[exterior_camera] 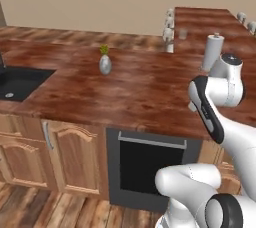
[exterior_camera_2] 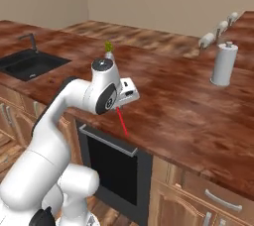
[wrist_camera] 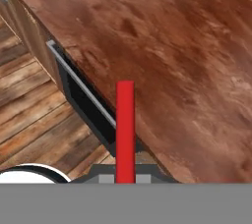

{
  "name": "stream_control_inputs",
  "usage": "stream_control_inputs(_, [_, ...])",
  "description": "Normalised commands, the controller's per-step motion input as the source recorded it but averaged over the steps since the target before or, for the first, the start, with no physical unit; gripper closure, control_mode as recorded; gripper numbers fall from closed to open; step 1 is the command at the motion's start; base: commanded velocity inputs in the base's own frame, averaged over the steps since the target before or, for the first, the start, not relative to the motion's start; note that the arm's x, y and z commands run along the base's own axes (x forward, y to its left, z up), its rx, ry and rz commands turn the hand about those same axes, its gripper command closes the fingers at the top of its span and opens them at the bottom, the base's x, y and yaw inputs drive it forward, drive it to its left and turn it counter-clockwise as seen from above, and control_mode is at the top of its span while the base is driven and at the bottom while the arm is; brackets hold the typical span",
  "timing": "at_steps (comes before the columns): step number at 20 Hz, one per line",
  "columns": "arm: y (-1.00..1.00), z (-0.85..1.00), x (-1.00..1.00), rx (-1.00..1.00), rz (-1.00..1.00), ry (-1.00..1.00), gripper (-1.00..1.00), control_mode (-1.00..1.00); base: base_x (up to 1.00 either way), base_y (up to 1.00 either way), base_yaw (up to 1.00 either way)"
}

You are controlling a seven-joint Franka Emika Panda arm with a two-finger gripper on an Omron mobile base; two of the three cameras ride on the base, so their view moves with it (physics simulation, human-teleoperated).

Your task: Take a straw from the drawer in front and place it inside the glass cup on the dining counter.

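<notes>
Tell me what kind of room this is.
A home kitchen, rendered: a black sink set into a wood-grain counter, an oven under it, and a paper-towel roll.

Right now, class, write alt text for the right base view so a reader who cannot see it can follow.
A white robot arm holds a thin red straw in shut jaws, slanting down over the front edge of a reddish-brown counter, above a dark oven. A white paper-towel roll stands far right; a black sink sits left.
</notes>
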Motion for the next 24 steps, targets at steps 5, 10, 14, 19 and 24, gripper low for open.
stream_control_inputs(5, [0.0,0.0,0.0,0.0,0.0,0.0,1.0,1.0,0.0,-0.94,0.09])
stream_control_inputs(10, [0.0,0.0,0.0,0.0,0.0,0.0,1.0,1.0,0.0,-0.97,0.08])
stream_control_inputs(14, [0.0,0.0,0.0,0.0,0.0,0.0,1.0,1.0,0.0,-0.98,0.08])
stream_control_inputs(19, [0.0,0.0,0.0,0.0,0.0,0.0,1.0,1.0,0.0,-0.92,0.09])
stream_control_inputs(24, [0.0,0.0,0.0,0.0,0.0,0.0,1.0,1.0,0.0,-0.82,0.12])
